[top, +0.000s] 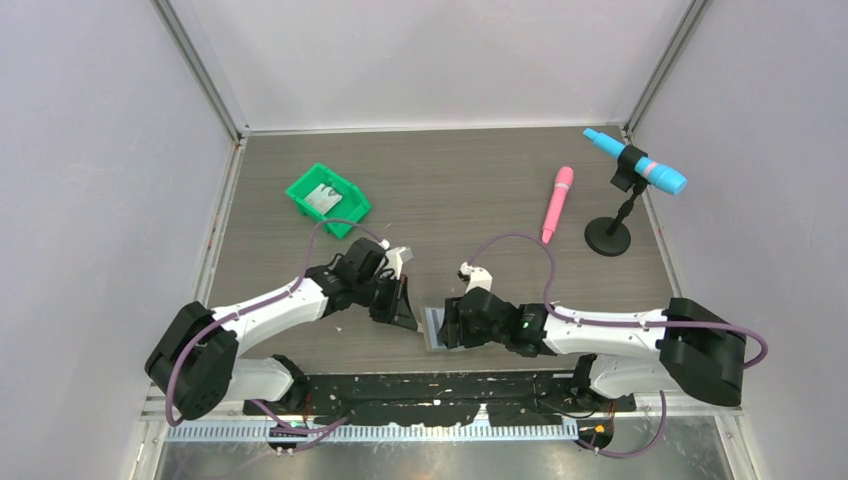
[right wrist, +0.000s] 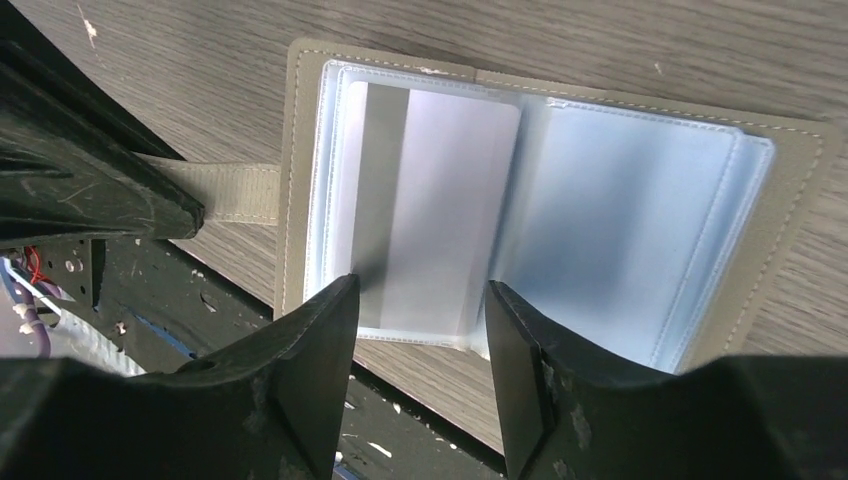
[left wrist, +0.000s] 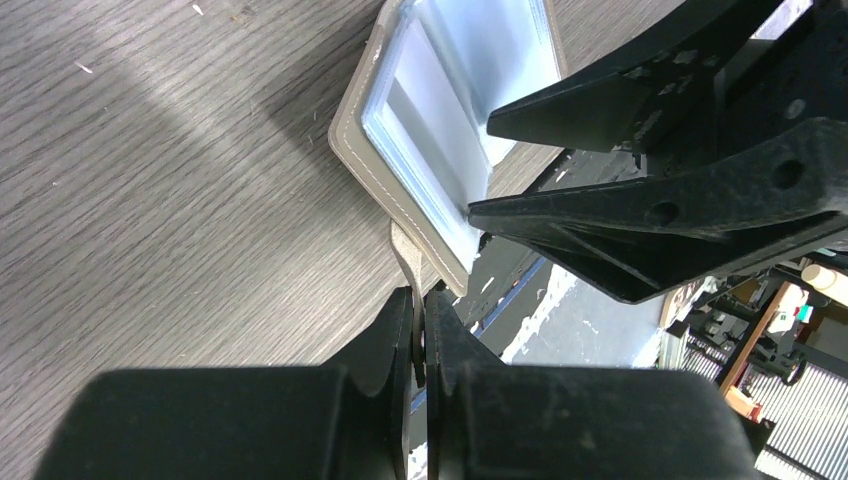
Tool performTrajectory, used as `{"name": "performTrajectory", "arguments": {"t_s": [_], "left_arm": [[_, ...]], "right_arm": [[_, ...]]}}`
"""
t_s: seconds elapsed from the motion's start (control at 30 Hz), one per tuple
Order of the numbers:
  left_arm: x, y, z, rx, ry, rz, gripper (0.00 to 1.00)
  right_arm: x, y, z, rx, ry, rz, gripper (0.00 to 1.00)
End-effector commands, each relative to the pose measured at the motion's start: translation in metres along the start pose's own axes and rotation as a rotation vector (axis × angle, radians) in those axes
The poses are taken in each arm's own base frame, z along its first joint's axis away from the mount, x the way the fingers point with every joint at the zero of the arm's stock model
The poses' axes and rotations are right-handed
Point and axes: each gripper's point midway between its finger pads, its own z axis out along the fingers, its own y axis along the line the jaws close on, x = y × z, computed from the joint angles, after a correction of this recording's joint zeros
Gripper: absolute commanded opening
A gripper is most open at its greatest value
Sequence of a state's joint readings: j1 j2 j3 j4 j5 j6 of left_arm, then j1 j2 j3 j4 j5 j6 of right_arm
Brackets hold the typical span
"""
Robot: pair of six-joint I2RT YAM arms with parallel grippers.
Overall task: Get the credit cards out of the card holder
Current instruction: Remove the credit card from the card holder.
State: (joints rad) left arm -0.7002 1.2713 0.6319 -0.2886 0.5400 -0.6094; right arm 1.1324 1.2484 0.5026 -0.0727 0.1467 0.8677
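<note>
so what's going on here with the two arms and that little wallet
The left gripper is shut on the grey tab of the card holder, which lies open at the near edge of the table. The right gripper is open, its fingers either side of a credit card in the tab-side pocket, not yet pulled out. The green bin holds a pale flat piece, possibly a card.

Pale grey walls [top: 430, 60] enclose a dark wood-grain table [top: 470, 190] (metal corner posts [top: 205, 75]), seemingly evenly lit.
</note>
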Motion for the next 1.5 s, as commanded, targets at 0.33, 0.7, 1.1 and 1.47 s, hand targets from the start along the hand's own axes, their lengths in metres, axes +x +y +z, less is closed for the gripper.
{"name": "performTrajectory", "arguments": {"t_s": [0.33, 0.7, 1.1, 1.47], "left_arm": [[-0.009, -0.014, -0.004, 0.053, -0.038, 0.034, 0.0], [-0.004, -0.009, -0.005, 0.034, -0.032, 0.037, 0.0], [0.001, -0.004, -0.005, 0.023, -0.019, 0.044, 0.0], [0.001, 0.004, -0.004, -0.02, -0.015, 0.042, 0.0]], "right_arm": [[-0.005, 0.028, -0.003, -0.096, -0.013, -0.02, 0.67], [-0.005, 0.01, -0.009, -0.033, -0.04, -0.002, 0.54], [-0.014, 0.002, -0.023, 0.008, -0.069, -0.012, 0.56], [-0.016, -0.023, -0.039, 0.095, -0.108, 0.006, 0.57]]}}
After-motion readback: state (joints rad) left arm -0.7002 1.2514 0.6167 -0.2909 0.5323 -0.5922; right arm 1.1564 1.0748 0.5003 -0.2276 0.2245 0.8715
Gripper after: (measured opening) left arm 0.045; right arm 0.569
